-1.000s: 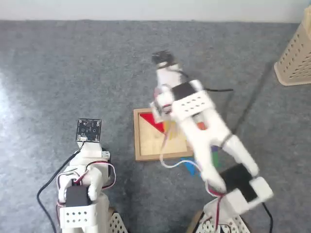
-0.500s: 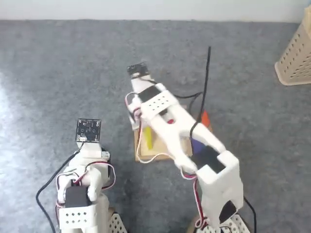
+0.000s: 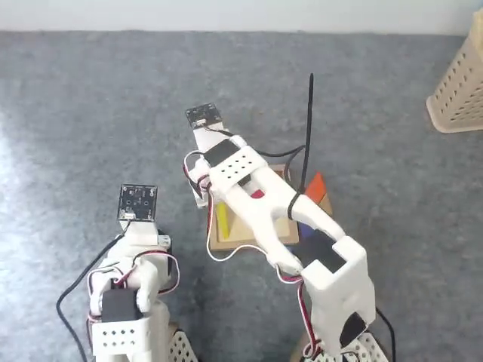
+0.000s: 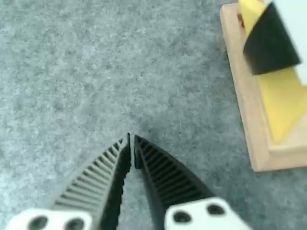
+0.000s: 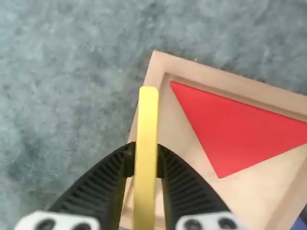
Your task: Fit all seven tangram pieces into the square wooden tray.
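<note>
Found the right gripper clamped on a yellow piece, jaws pressed to both flat faces, piece standing on edge. Placed that piece at the left side of the square wooden tray, over the rim and inner edge there; could not tell whether its lower edge touched the tray floor. Saw a red triangle lying flat inside the tray, along the far rim, just beside the yellow piece but apart from it. Noted an orange piece by the tray's far right corner, partly hidden by the arm. Found the left gripper closed on nothing, tips together, above grey carpet left of the tray. Logged a slatted basket far right.
</note>
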`<state>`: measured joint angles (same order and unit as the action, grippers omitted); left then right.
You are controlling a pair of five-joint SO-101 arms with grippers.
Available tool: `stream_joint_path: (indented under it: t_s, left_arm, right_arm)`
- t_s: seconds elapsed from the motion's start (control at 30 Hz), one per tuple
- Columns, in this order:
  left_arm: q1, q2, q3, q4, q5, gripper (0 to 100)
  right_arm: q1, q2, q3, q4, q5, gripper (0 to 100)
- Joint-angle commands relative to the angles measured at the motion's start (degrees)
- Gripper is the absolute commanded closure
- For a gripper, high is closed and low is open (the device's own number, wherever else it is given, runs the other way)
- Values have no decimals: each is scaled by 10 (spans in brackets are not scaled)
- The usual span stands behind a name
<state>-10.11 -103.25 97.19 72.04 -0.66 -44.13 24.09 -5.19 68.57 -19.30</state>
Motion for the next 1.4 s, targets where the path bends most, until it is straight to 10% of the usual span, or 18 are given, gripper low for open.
stream_joint_path:
  t_s: [0.0, 0.7, 0.83, 1.37]
  left_arm:
    - [-2, -10, -7, 3, 4, 988]
    - [-2, -10, -7, 3, 4, 988]
    - [-2, -10, -7, 3, 4, 988]
    - [-2, -10, -7, 3, 4, 988]
  right_arm:
    - [1, -4, -29, -6, -5, 871]
    - [88, -74, -51, 58, 37, 862]
    - [97, -155, -11, 66, 112, 991]
    - [114, -406, 460, -301, 239, 991]
